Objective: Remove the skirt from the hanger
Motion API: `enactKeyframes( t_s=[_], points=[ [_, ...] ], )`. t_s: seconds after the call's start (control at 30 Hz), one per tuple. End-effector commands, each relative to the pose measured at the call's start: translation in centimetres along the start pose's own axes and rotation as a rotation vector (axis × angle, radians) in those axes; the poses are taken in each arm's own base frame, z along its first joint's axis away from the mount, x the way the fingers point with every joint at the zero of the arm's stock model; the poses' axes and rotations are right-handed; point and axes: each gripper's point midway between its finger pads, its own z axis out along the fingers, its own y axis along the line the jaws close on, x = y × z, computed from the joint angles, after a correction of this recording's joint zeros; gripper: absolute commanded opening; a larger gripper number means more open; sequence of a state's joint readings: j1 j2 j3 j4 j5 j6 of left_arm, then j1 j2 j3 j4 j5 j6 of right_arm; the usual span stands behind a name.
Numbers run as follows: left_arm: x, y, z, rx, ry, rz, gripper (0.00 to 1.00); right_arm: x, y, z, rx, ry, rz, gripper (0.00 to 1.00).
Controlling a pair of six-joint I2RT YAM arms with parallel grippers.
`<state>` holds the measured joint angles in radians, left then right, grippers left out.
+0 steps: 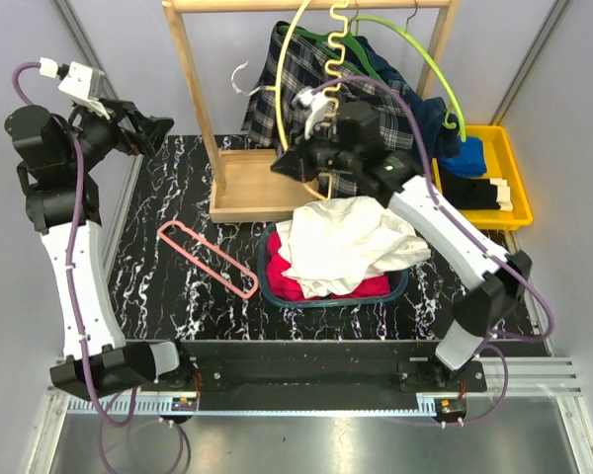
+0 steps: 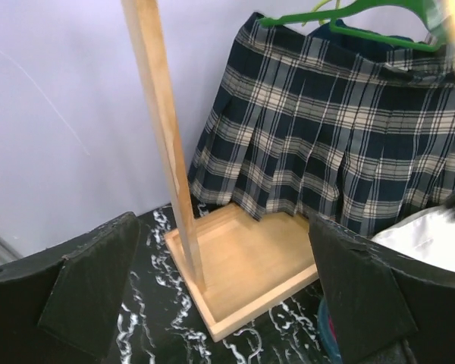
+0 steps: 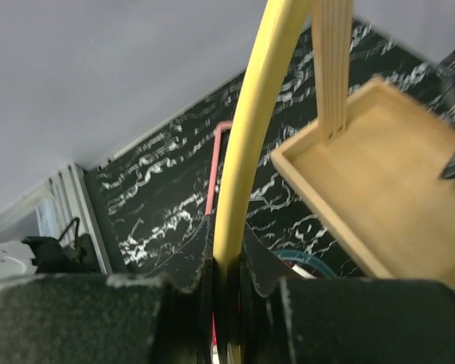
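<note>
The plaid skirt (image 1: 287, 79) hangs on the wooden rack from the dark green hanger (image 1: 321, 41); both also show in the left wrist view, the skirt (image 2: 326, 129) below the hanger (image 2: 341, 11). My right gripper (image 1: 295, 163) is in front of the skirt's lower part, shut on the pale yellow hanger (image 1: 282, 89), whose rod runs between the jaws in the right wrist view (image 3: 250, 136). My right gripper (image 3: 229, 265) does not touch the skirt. My left gripper (image 1: 158, 133) is open and empty, raised left of the rack, facing the skirt (image 2: 227, 296).
The wooden rack (image 1: 193, 79) stands on a tray base (image 1: 247, 183). A pink hanger (image 1: 208, 259) lies on the marble table. A basket (image 1: 269, 281) holds white and red cloth. A lime-green hanger (image 1: 430, 64) and a denim garment (image 1: 425, 109) hang at the right. A yellow bin (image 1: 509, 168) stands far right.
</note>
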<state>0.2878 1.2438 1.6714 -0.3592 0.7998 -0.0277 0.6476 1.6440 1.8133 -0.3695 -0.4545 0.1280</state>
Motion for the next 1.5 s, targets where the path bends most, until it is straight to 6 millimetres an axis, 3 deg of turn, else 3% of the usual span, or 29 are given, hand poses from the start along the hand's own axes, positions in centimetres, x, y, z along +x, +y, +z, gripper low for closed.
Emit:
enactKeyframes(
  t_s=[0.0, 0.03, 0.07, 0.1, 0.17, 0.23, 0.3, 0.33, 0.37, 0.43, 0.47, 0.53, 0.67, 0.83, 0.87, 0.97, 1.23, 1.33, 1.47],
  points=[
    [0.9, -0.3, 0.2, 0.051, -0.020, -0.064, 0.99, 3.0, 3.8, 1.0, -0.068, 0.066, -0.020, 0.00],
    [1.7, -0.2, 0.3, 0.055, -0.006, -0.079, 0.99, 3.4, 5.7, 0.8, -0.081, 0.060, -0.107, 0.00],
    [2.1, -0.3, 0.3, 0.062, 0.000, -0.085, 0.99, 4.6, 4.7, 0.5, 0.004, 0.068, -0.140, 0.00],
    [2.4, -0.3, 0.3, 0.063, 0.004, -0.086, 0.99, 2.9, 5.6, -1.6, 0.021, 0.012, -0.194, 0.00],
    [3.0, -0.1, 0.5, 0.059, 0.014, -0.101, 0.99, 2.3, 5.5, -3.4, 0.090, -0.021, -0.250, 0.00],
    [3.3, 0.0, 0.7, 0.065, 0.019, -0.125, 0.99, -0.5, 6.0, -6.7, 0.135, -0.100, -0.311, 0.00],
    [3.6, -0.1, 0.9, 0.078, 0.028, -0.150, 0.99, -4.5, 6.9, -10.0, 0.173, -0.198, -0.350, 0.00],
    [3.5, -0.2, 1.0, 0.083, 0.023, -0.147, 0.99, -5.3, 7.4, -10.9, 0.162, -0.201, -0.365, 0.00],
    [3.4, -0.2, 1.1, 0.079, 0.021, -0.147, 0.99, -7.8, 9.5, -12.6, 0.100, -0.257, -0.375, 0.00],
    [2.6, 0.0, 1.3, 0.073, 0.002, -0.166, 0.99, -7.2, 11.0, -12.5, 0.021, -0.198, -0.329, 0.00],
    [2.0, 0.2, 1.6, 0.068, -0.010, -0.172, 0.99, -7.3, 12.3, -12.5, -0.047, -0.188, -0.313, 0.00],
    [0.8, 0.4, 1.5, 0.052, -0.041, -0.200, 0.99, -6.4, 12.6, -12.0, -0.073, -0.165, -0.268, 0.00],
    [-1.8, 0.8, 0.1, 0.029, -0.132, -0.242, 0.99, -2.9, 10.5, -9.9, -0.019, -0.087, -0.226, 0.00],
    [-4.7, 3.1, -2.4, -0.043, -0.230, -0.340, 0.99, 0.1, 10.8, -8.4, -0.081, 0.013, -0.192, 0.00],
    [-5.0, 3.3, -2.8, -0.056, -0.238, -0.357, 0.99, 0.7, 10.6, -7.3, -0.089, 0.050, -0.186, 0.00],
    [-4.6, 4.1, -4.1, -0.109, -0.256, -0.389, 0.99, 2.9, 10.3, -5.3, -0.124, 0.154, -0.172, 0.00],
    [-2.6, 3.6, -4.7, -0.096, -0.196, -0.377, 0.99, 4.0, 11.7, -0.8, -0.277, 0.217, -0.135, 0.00],
    [-1.9, 3.8, -4.5, -0.080, -0.198, -0.381, 0.99, 5.5, 12.3, 1.0, -0.346, 0.258, -0.084, 0.00],
    [-1.3, 3.8, -3.9, -0.033, -0.207, -0.417, 0.99, 9.0, 12.5, 3.8, -0.381, 0.343, 0.002, 0.00]
  ],
)
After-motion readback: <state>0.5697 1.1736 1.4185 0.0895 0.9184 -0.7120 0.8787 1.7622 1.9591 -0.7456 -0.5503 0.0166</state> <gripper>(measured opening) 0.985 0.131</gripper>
